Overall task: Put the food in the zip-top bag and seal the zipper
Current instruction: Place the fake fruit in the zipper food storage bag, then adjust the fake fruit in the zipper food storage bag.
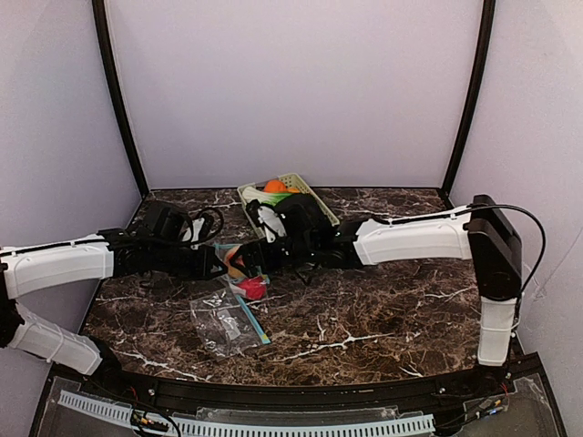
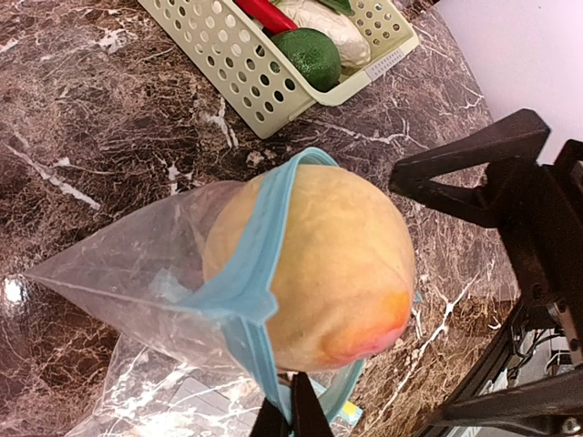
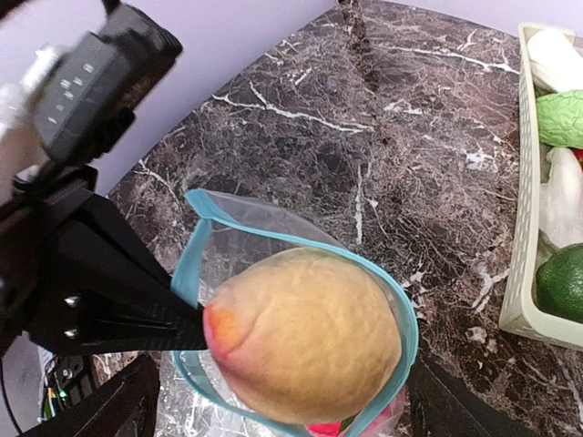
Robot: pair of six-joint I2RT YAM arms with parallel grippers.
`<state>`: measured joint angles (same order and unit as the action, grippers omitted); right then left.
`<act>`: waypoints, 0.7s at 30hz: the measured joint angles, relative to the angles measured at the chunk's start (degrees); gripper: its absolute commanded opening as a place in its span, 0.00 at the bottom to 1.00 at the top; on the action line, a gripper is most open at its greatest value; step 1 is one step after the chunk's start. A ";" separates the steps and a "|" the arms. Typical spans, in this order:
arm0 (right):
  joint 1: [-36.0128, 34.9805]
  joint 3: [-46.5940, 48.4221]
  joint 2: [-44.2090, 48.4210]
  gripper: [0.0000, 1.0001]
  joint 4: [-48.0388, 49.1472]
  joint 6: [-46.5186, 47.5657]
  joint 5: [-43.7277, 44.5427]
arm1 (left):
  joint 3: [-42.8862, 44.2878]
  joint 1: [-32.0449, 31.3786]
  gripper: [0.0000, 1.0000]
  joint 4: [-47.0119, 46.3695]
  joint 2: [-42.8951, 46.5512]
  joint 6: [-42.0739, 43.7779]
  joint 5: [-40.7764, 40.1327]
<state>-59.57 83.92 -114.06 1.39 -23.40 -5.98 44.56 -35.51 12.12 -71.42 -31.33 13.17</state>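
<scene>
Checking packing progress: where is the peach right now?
The peach sits in the mouth of the zip-top bag, left of centre in the top view, just nearer than the basket.

The dark brown marble table [image 1: 383, 319] carries 1 pale green lattice basket [image 2: 219, 64], set toward its far edge near the middle. Nearer than the basket and slightly to its left, a second, flat clear zip-top bag [image 1: 219, 323], edged with a blue strip, lies on the marble.
</scene>
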 measured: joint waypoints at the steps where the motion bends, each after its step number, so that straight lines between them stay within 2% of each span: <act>1: 0.00 -0.46 0.98 0.94 -0.13 0.17 -0.15 | -0.13 0.11 0.01 -0.04 0.15 -0.02 0.11; 5: 0.00 -1.86 4.66 0.92 -0.17 0.61 -0.13 | -0.57 0.55 0.01 -0.22 0.42 -0.20 0.79; 14: 0.00 -4.09 5.18 0.61 -1.55 0.94 1.75 | -0.90 0.70 0.01 -0.28 1.18 -0.20 1.20; 21: 0.00 -4.04 3.26 0.47 -1.40 1.86 0.68 | -0.98 1.11 0.01 -0.28 1.27 -0.13 1.64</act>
<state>-59.57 79.88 -110.80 -0.01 -21.54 -5.30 43.57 -34.39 11.84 -70.15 -31.46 14.81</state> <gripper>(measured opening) 0.506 0.007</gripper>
